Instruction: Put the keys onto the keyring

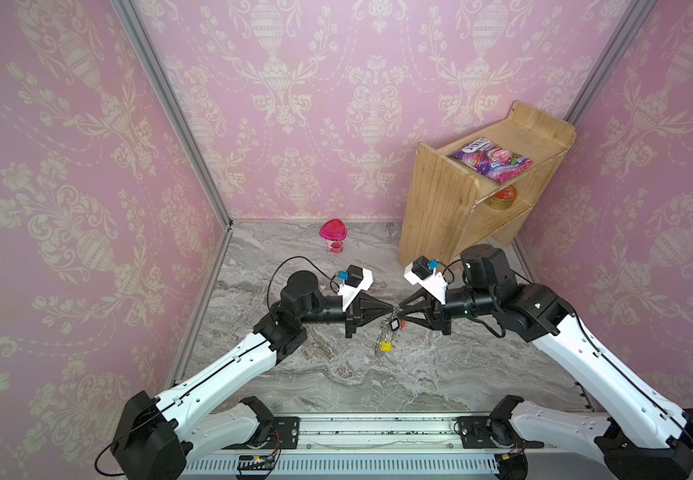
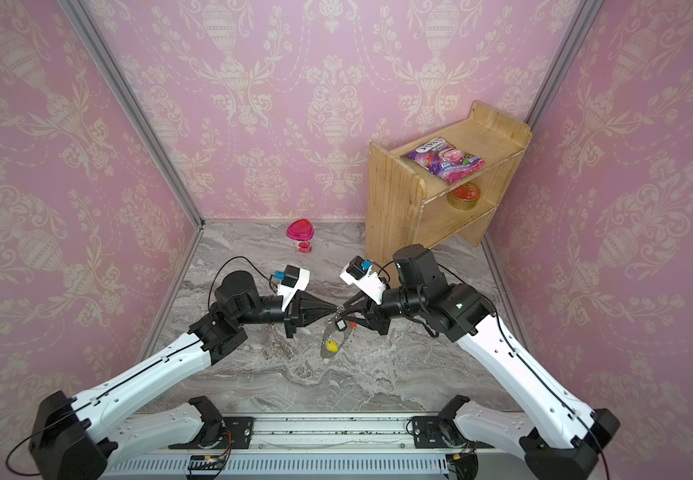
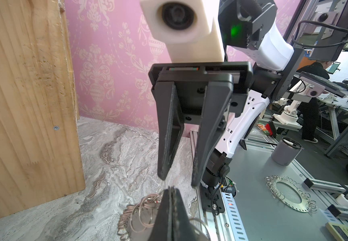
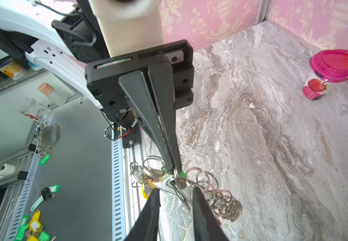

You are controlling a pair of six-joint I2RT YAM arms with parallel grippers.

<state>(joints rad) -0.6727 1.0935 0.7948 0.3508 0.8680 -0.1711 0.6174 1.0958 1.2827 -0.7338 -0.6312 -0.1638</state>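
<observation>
Above the marble tabletop (image 1: 336, 374), the left gripper (image 1: 392, 309) clamps tight on the hanging keyring (image 2: 327, 353). The right gripper (image 1: 401, 314) stands parted, empty, beside the keys (image 1: 395, 324), whose attachment is unclear.

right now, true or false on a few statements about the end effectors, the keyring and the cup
1. The left end effector is shut on the keyring. True.
2. The right end effector is clamped shut. False: its jaws stand apart.
3. A yellow tag hangs on the keyring. True.
4. The pink-lidded cup lies tipped on its side. False: it stands upright on the table, near the back wall.
5. The black-tagged key lies on the table far from both end effectors. False: it hangs at the keyring, just below their tips.
</observation>
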